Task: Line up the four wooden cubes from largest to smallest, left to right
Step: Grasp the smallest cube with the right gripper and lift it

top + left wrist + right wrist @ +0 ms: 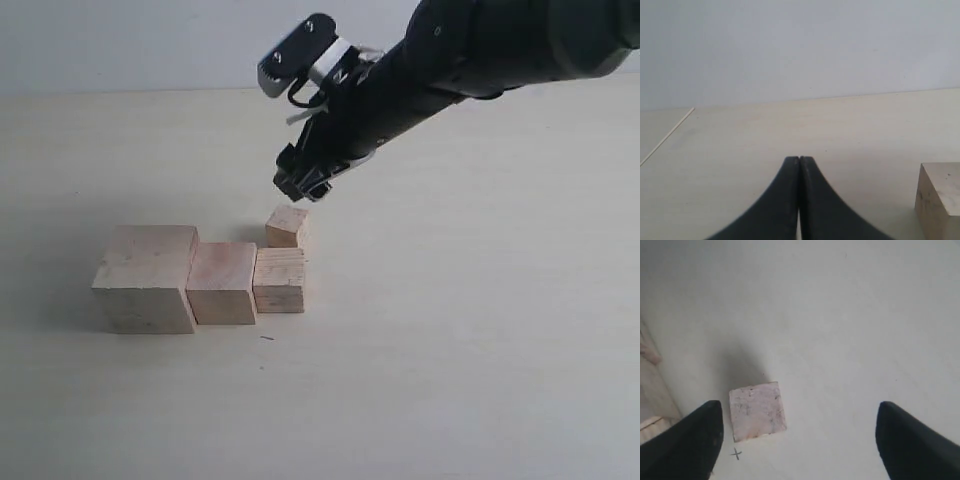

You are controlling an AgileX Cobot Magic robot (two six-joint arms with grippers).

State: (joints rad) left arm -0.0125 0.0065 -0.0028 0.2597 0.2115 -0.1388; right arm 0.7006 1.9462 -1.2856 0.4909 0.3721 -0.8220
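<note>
Pale tabletop (480, 350): my right claw (298, 188) hangs released above the smallest cube (286, 226); probably light, rigid wood, best pinched across two opposite flat side faces.

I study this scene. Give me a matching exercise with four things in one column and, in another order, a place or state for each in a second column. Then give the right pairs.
Things:
1. largest cube
2. smallest cube
3. left claw
4. right claw

Places or states:
A. shut, holding nothing
B. open, holding nothing
C. leftmost in the exterior view
D. resting farthest back in the exterior view

Pairs: 1-C, 2-D, 3-A, 4-B
</note>
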